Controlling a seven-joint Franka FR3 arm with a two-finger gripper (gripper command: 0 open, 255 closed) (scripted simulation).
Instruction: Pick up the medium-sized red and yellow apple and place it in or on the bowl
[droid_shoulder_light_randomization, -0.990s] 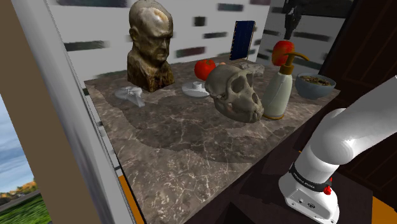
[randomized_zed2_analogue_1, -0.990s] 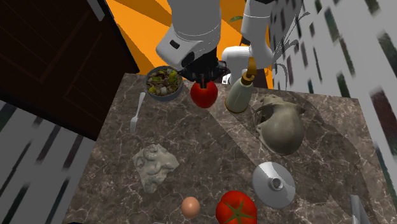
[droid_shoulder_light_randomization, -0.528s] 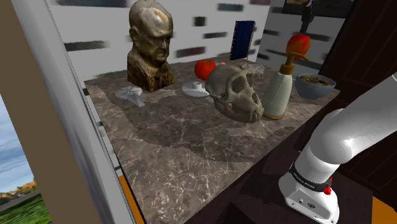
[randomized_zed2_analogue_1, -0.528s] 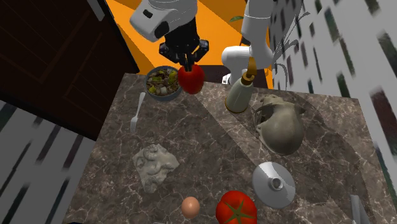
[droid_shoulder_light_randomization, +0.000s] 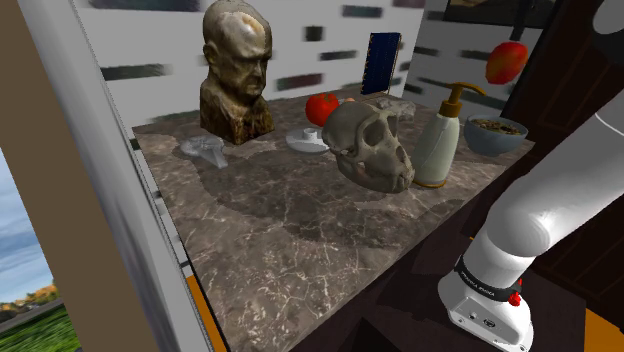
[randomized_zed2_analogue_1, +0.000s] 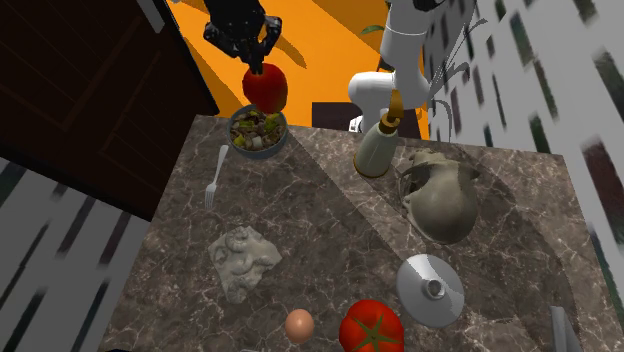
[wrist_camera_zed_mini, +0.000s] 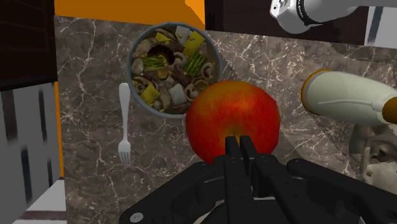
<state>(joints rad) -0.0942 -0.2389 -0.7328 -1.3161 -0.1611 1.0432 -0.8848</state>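
Note:
The red and yellow apple (droid_shoulder_light_randomization: 507, 62) hangs in the air above and just behind the grey bowl (droid_shoulder_light_randomization: 495, 138), at the counter's far right corner in the shoulder view. The black gripper (randomized_zed2_analogue_1: 257, 63) is shut on the apple (randomized_zed2_analogue_1: 266, 87) from above. Just below it stands the bowl (randomized_zed2_analogue_1: 233, 127), heaped with chopped food. In the wrist view the gripper (wrist_camera_zed_mini: 240, 141) has its fingers pressed together on the apple's (wrist_camera_zed_mini: 233, 119) near side. The apple overlaps the rim of the bowl (wrist_camera_zed_mini: 132, 69) beneath it.
A soap dispenser (droid_shoulder_light_randomization: 438, 140) stands next to the bowl, with a skull (droid_shoulder_light_randomization: 370, 145) beside it. A bust (droid_shoulder_light_randomization: 238, 70), a tomato (droid_shoulder_light_randomization: 321, 108) and a dark book (droid_shoulder_light_randomization: 380, 62) stand further back. A fork (randomized_zed2_analogue_1: 214, 178) lies beside the bowl. A crumpled cloth (randomized_zed2_analogue_1: 243, 260), an egg (randomized_zed2_analogue_1: 299, 325) and a lid (randomized_zed2_analogue_1: 430, 288) lie on the marble.
The gripper has carried the apple up and sideways from beside the soap dispenser to over the bowl: rightwards in the shoulder view, leftwards in the second exterior view.

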